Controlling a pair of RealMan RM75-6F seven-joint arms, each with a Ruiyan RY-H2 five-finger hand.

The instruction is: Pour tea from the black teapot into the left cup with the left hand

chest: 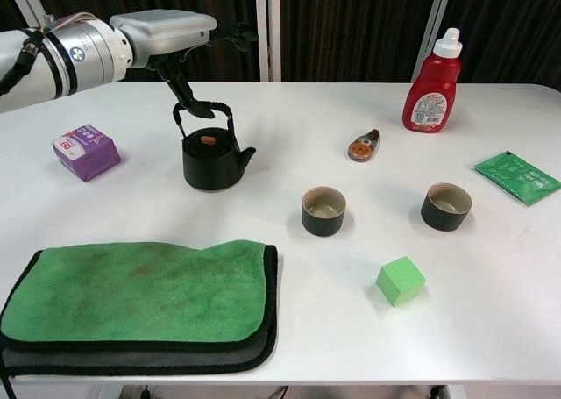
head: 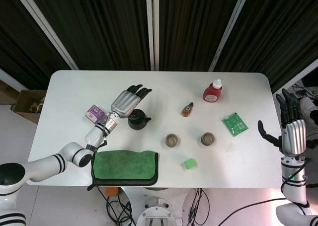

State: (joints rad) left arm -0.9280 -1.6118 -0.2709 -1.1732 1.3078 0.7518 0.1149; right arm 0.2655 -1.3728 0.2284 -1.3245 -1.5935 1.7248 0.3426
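My left hand (chest: pixel 162 32) hovers over the teapot (chest: pixel 210 160), fingers spread, thumb hooked under its raised handle; teapot on table, left of the 2 cups, nearer cup (chest: pixel 323 210).

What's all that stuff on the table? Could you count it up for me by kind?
Teapot: 1, black teapot
Cups: 2, left cup, right cup
Sauce bottle: 1, red bottle
Cloth: 1, green cloth
Foam cube: 1, green cube
Packets or boxes: 2, purple box, green packet
Small brown item: 1, brown object
Total: 9
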